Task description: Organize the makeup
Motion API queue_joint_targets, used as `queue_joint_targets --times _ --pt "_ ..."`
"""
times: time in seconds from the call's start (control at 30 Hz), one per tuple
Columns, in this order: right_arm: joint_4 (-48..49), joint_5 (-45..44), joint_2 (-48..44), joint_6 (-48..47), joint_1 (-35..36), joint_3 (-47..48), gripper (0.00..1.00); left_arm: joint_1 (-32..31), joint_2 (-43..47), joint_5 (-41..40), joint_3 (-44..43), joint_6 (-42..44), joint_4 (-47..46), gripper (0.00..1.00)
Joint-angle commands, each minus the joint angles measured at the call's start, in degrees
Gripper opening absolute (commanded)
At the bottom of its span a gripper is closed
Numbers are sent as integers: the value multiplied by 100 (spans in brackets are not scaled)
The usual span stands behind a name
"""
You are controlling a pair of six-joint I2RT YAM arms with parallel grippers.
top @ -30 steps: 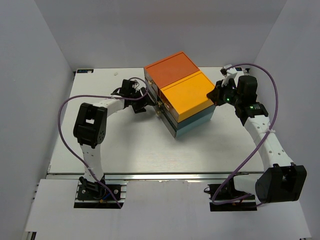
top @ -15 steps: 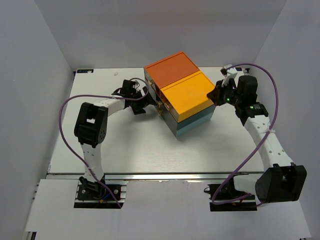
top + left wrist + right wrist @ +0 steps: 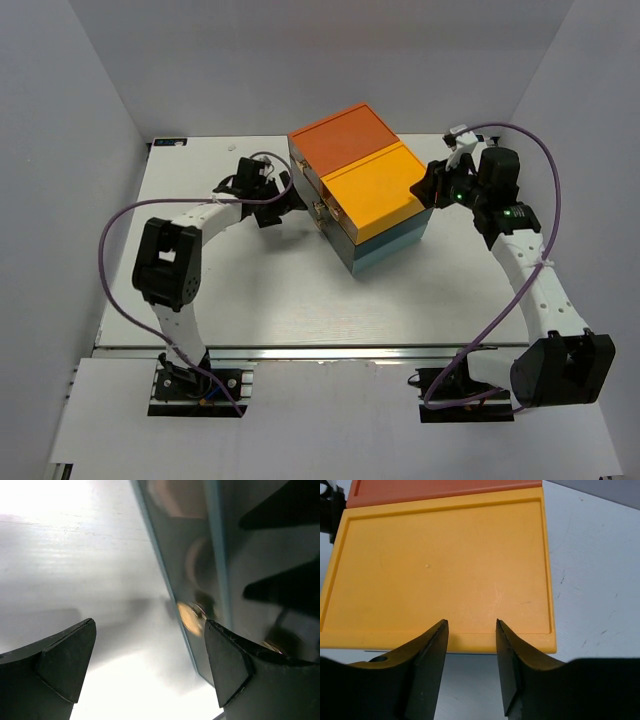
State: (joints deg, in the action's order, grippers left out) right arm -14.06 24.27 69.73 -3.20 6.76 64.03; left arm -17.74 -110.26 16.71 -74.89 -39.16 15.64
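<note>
At drawer box (image 3: 372, 190) front: left jaws spread | right jaws parted at yellow top (image 3: 445, 565) edge | knob (image 3: 191, 618) perhaps brass

Drawer box (image 3: 370, 190) blocks left claw (image 3: 150, 650); near table (image 3: 260, 290) free

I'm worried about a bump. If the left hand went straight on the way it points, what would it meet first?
Most likely the front of the drawer box, about at its gold knob, which sits just ahead of the open left hand. Depth is hard to judge.
</note>
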Motion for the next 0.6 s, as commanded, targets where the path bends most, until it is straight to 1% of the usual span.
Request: queue_joint_targets --times 0.0,0.07,0.2,0.23,0.3,0.33,0.4,0.47,0.53,0.57 --pt "-140 183 -109 -76 -26 487 50 42 987 -282 132 321 -35 98" --pt "-297 174 -48 -14 -35 715 51 51 1347 -300 229 409 -43 98" --pt "-378 122 -91 -84 -26 909 54 51 1989 -300 737 435 -175 98" --pt "-404 96 -144 -101 -26 918 62 51 2130 -300 852 435 -253 98" --pt "-439 17 -206 -145 -26 910 68 51 2595 -300 1090 427 -351 98" --pt "-483 -45 -249 -120 -26 910 78 51 2754 -282 1282 453 -429 98" --pt "-701 -133 -267 -58 -26 971 85 51 3254 -265 1511 514 -517 98" --pt "-878 -221 -259 21 -35 1094 86 51 3771 -317 1618 575 -562 98" --pt "-1054 -379 -302 91 -35 1129 89 51 4072 -414 1697 655 -588 98" --pt "-1081 -423 -337 92 -26 1129 89 51 4195 -423 1715 672 -597 98"
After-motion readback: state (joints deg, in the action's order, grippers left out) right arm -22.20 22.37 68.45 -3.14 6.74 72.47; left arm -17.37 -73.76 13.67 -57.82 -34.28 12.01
